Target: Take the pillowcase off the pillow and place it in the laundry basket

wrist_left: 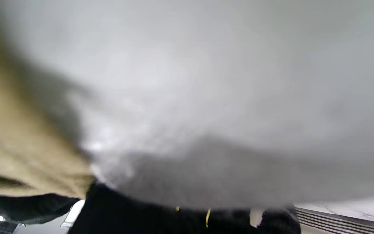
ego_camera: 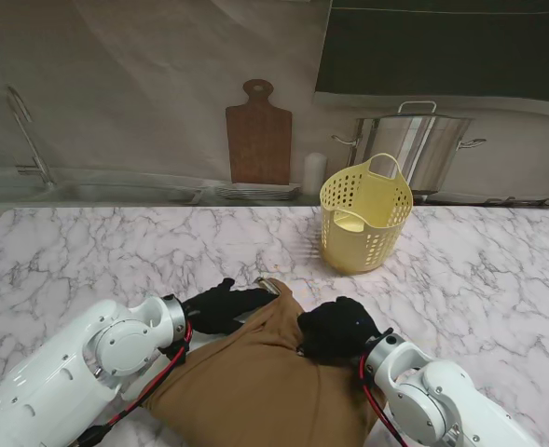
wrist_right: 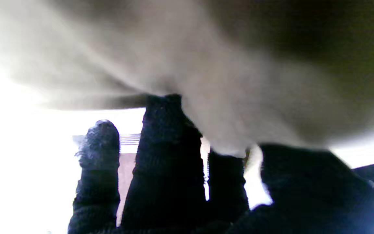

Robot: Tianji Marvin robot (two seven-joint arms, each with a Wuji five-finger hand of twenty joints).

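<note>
Item: brown pillowcase [ego_camera: 255, 382] covering a pillow, lying on the white-veined marble tabletop [ego_camera: 88, 251] at the edge nearest to me, between the two arms; its far corner points toward the basket, with a small pale edge showing at that tip. Left robot hand [ego_camera: 220, 305], black-gloved, rests on the left side of the far corner, fingers stretched across the cloth toward the tip; whether they pinch the fabric cannot be told, as the left wrist view is blurred and shows only tan cloth [wrist_left: 18, 156] beside a grey-white mass. Right robot hand [ego_camera: 341, 330], also black-gloved, sits curled on the right side of the same corner, touching the fabric; in the right wrist view its fingers [wrist_right: 167, 152] rise against pale, out-of-focus cloth [wrist_right: 206, 81], yet a firm grasp cannot be confirmed. Yellow perforated laundry basket [ego_camera: 364, 216] with loop handle, upright on the tabletop, farther from me and to the right, apart from the pillowcase. Behind the tabletop: wooden cutting board [ego_camera: 258, 135] leaning upright, steel stockpot [ego_camera: 421, 149] just behind the basket, faucet [ego_camera: 27, 135] at far left.
</note>
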